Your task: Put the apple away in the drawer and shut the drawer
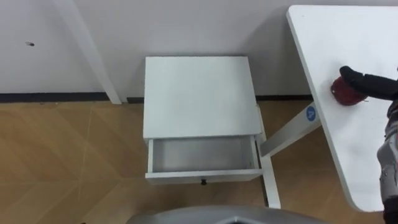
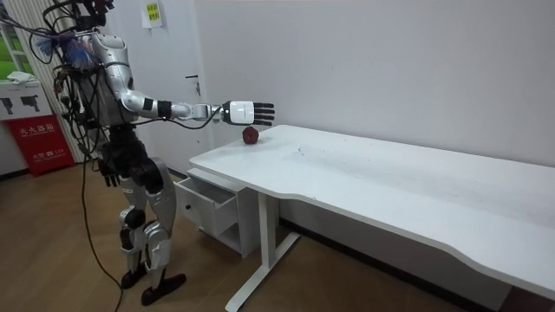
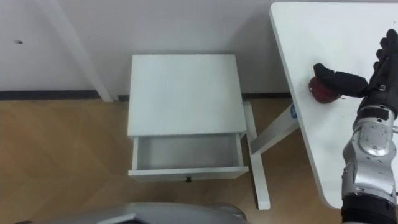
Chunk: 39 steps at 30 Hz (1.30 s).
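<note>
The right hand (image 3: 357, 84) is spread wide with nothing in its hold, its thumb reaching across the apple (image 3: 322, 91), which sits on the worktop (image 3: 323, 37) just beneath it. I'd lower it, curl round the fruit's widest part and lift straight up before swinging to the open drawer (image 3: 186, 154), well off to the hand's left and lower. The apple is small, round and dark red, likely to roll at a sideways nudge; the left hand (image 2: 109, 176) hangs by the hip.
</note>
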### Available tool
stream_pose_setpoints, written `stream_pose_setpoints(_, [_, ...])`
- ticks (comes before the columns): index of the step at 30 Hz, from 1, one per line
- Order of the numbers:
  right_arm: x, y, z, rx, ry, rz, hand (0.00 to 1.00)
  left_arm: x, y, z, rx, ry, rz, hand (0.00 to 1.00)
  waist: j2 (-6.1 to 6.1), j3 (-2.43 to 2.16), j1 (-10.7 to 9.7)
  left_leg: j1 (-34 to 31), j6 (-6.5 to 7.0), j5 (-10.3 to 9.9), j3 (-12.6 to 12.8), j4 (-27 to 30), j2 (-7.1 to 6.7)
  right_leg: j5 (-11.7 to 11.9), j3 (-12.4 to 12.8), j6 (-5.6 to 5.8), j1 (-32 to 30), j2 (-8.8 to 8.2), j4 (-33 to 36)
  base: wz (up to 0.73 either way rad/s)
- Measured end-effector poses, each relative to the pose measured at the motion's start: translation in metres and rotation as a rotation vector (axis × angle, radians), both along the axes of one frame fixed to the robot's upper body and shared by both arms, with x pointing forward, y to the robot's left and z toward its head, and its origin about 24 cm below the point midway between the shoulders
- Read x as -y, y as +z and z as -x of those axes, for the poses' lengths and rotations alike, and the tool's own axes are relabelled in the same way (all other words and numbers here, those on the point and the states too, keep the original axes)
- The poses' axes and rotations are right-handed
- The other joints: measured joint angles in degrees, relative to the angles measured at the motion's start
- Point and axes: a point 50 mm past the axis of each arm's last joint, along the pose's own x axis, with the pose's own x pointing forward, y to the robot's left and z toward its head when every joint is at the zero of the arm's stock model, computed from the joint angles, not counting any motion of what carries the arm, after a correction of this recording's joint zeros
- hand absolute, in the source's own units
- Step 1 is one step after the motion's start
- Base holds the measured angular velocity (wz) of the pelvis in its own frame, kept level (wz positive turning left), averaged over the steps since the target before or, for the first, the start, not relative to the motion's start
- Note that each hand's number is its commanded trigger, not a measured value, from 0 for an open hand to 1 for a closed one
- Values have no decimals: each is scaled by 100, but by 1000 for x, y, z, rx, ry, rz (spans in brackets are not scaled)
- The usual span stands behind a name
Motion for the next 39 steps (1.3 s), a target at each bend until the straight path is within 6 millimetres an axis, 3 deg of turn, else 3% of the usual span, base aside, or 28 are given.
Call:
stream_pose_setpoints(24, [4, -10, 0, -85, 77, -19, 0, 0, 0, 4, -13, 1, 17, 0, 0, 3, -38, -100, 1, 0, -141, 107, -3, 1, -101, -2, 14, -20, -11, 1])
stream_pose_setpoints(39, [15, -30, 11, -204, 86, -47, 0, -7, 3, 3, -11, -4, -4, 0, -42, 10, -14, 38, 1, 0, -177, 72, -14, 2, -144, 0, 205, -16, -108, 1])
